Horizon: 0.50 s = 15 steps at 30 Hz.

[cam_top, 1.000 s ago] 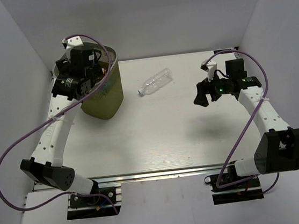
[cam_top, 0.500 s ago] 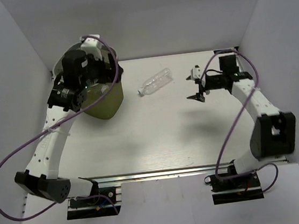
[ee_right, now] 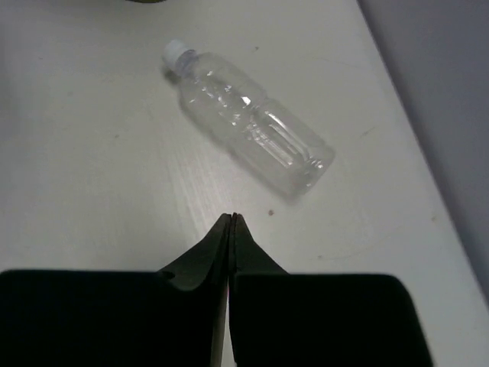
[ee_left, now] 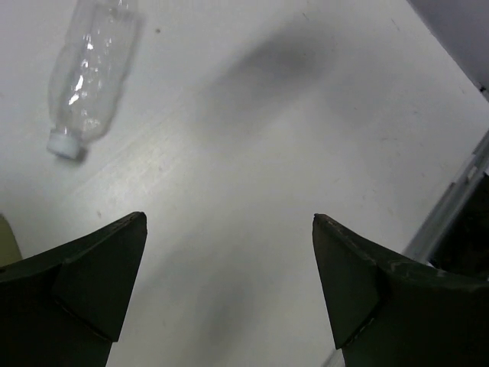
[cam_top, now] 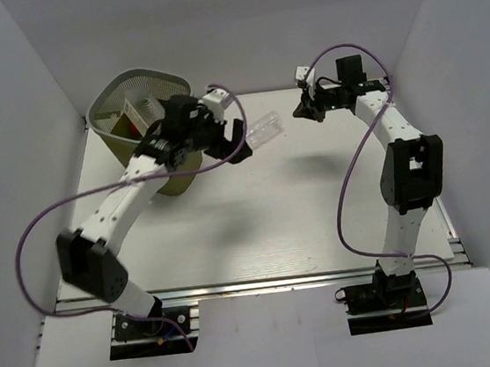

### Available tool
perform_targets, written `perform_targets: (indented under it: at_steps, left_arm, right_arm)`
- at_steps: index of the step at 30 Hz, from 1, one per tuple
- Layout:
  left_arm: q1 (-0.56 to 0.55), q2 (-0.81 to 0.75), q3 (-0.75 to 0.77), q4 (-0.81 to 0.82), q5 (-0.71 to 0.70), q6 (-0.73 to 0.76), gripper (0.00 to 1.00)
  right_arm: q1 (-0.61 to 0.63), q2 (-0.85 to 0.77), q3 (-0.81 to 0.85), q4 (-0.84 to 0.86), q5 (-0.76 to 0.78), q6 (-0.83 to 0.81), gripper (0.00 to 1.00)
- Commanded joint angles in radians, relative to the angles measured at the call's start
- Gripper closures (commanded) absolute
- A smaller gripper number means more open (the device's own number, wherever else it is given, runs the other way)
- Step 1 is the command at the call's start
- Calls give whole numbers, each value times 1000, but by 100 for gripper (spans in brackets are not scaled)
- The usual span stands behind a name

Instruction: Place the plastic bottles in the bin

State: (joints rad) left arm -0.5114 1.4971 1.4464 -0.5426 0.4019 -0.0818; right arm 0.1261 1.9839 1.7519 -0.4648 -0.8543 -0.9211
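Note:
One clear plastic bottle [cam_top: 265, 128] with a white cap lies on its side on the white table, right of the bin [cam_top: 114, 96]. The olive mesh bin holds bottles [cam_top: 135, 113], one with a reddish label. My left gripper [cam_top: 236, 138] hovers open just left of the lying bottle. In the left wrist view that bottle [ee_left: 90, 73] is at the upper left, outside the open gripper [ee_left: 229, 222], which holds nothing. My right gripper [cam_top: 301, 112] is at the back, right of the bottle. In the right wrist view the bottle [ee_right: 252, 126] lies beyond the shut, empty gripper [ee_right: 231, 218].
White walls enclose the table on the left, back and right. The back wall [ee_right: 435, 92] runs close behind the bottle. The table's edge rail [ee_left: 454, 202] shows at the right of the left wrist view, and a sliver of the bin [ee_left: 6, 238] at its left.
My left arm has swung from over the bin to the right, toward the lying bottle, still open. My right arm has moved to the back of the table and its gripper has shut.

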Motion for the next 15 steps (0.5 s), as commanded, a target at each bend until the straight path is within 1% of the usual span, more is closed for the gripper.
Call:
perform_targets:
  at_steps: [1, 2, 3, 4, 5, 6, 7, 8, 9, 11, 15]
  left_arm:
    - [-26, 185, 103, 35, -30, 76, 2]
    - [-26, 233, 156, 20, -53, 86, 3]
    - [-26, 279, 185, 10, -75, 105, 3]
    - [-26, 363, 216, 1, -124, 105, 3]
    - [-26, 403, 277, -17, -145, 125, 2]
    - [-26, 438, 310, -26, -179, 143, 0]
    - [-26, 503, 369, -26, -230, 143, 0]
    - [-26, 524, 393, -26, -250, 152, 0]
    - [-26, 541, 408, -26, -303, 152, 0]
    - [-26, 564, 440, 22, -356, 177, 0]
    - [-26, 632, 523, 46, -426, 207, 0]
  right_arm:
    - [-25, -95, -101, -159, -55, 175, 98]
    - [-26, -112, -129, -167, -80, 192, 81]
    - [-34, -144, -176, -187, -84, 232, 67]
    - [-48, -158, -216, -201, -95, 252, 55]
    - [-52, -183, -232, -222, -121, 258, 28]
    - [-57, -200, -242, -254, -127, 255, 21]
    - [-74, -212, -283, -282, -143, 258, 15]
    - [-78, -241, -302, -288, -152, 260, 10]
    - [-88, -252, -334, -291, -175, 261, 10]
    - [-100, -282, -377, -278, -190, 275, 10]
    - [-109, -312, -466, -276, -224, 283, 10]
